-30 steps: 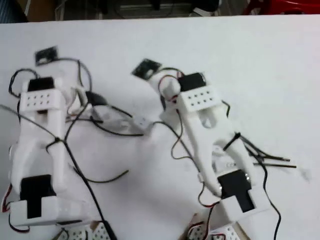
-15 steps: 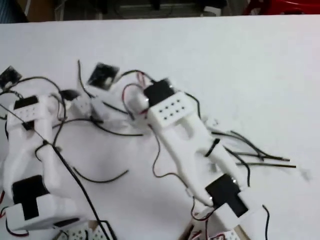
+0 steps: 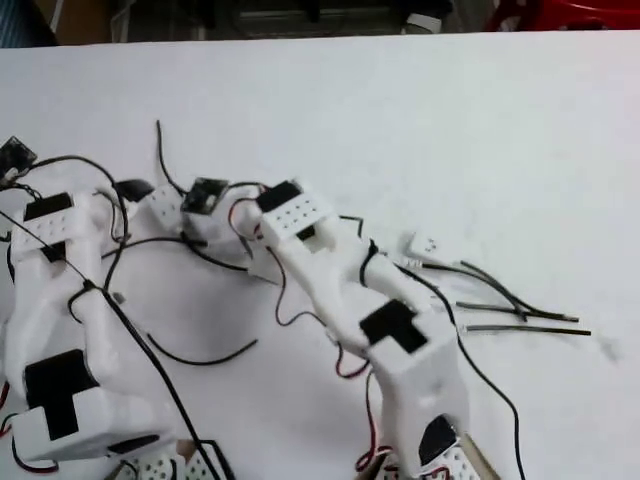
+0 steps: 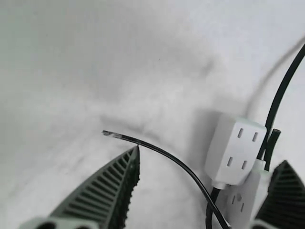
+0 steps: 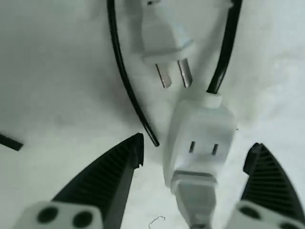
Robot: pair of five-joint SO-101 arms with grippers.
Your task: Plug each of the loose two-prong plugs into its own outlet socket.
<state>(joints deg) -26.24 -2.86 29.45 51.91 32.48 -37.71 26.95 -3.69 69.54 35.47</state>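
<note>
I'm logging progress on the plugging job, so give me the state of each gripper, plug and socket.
left gripper: fingers open, empty.
right gripper: fingers open, single socket seen between them, not gripped.
two-prong plug: unplugged, prongs bare.
single socket: white plug seated in its end, face slots empty.
double socket: all slots empty.

White two-prong plug [image 5: 162, 36], loose, lying flat; prongs facing white outlet socket [image 5: 200, 136] just beside, not inserted

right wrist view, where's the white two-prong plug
In the right wrist view the white two-prong plug lies between two black cables, prongs facing, not touching, the white outlet socket between the right gripper's open fingers.
</note>
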